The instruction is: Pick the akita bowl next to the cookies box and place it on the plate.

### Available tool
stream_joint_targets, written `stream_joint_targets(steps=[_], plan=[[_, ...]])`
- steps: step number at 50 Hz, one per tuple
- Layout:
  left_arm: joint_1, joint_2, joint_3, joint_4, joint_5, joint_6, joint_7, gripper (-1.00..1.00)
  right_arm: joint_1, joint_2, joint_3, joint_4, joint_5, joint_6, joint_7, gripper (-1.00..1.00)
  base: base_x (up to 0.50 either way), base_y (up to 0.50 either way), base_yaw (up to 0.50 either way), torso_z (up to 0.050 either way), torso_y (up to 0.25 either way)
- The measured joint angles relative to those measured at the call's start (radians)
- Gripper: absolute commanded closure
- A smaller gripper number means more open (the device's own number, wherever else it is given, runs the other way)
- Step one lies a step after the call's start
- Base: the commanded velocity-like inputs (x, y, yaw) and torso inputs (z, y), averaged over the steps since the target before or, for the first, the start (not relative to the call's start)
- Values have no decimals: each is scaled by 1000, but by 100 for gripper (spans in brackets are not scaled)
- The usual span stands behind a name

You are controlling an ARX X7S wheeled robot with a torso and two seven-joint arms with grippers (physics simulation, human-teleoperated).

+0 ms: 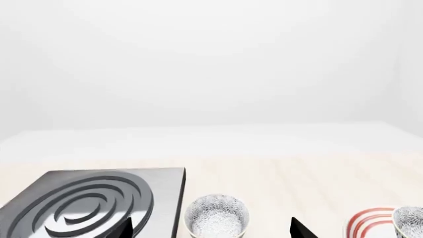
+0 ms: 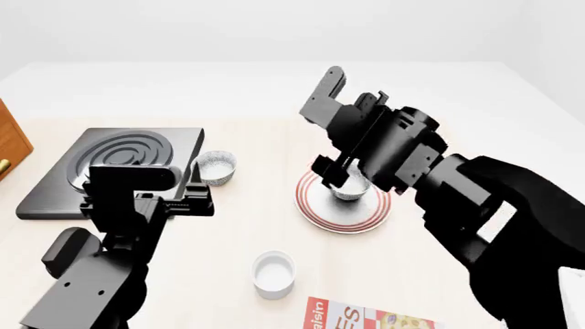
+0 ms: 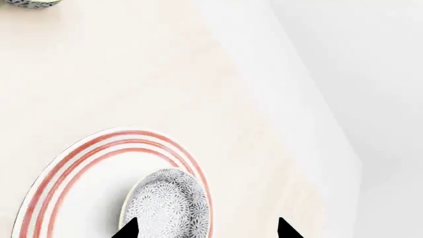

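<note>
The right gripper (image 2: 340,179) is hanging over the akita bowl (image 2: 351,191), its tips spread wide on both sides and, I think, not touching it. The bowl is sitting on the plate (image 2: 317,207), toward 2 o'clock, so it looks placed.

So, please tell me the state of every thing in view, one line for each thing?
akita bowl: upright, on the plate, right gripper around it
plate: flat on the table
second patterned bowl: upright beside the stove plate, empty
white cup: upright, empty
cookies box: lying flat, partly out of view
right gripper: open
left gripper: open, holding nothing
</note>
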Motion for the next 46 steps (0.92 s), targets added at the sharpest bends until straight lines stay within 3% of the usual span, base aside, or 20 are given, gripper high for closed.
stream_joint_targets(steps=[12,19,32,46], plan=[[-16,-3,-9,19,-12,-18,-14,-100,77,194,147,-264,185,91,-57,-100,0,0,0,0,0],[-23,-6,-15,37,-19,-29,-23,-100,50,283,308,-359,313,65,36,-100,0,0,0,0,0],[-52,-13,-22,80,-32,-62,-45,-100,-268,506,674,-735,598,-131,401,-100,0,0,0,0,0],[-115,-23,-15,156,-54,-146,-79,-100,-566,673,837,-1128,546,-363,641,-100,0,0,0,0,0]])
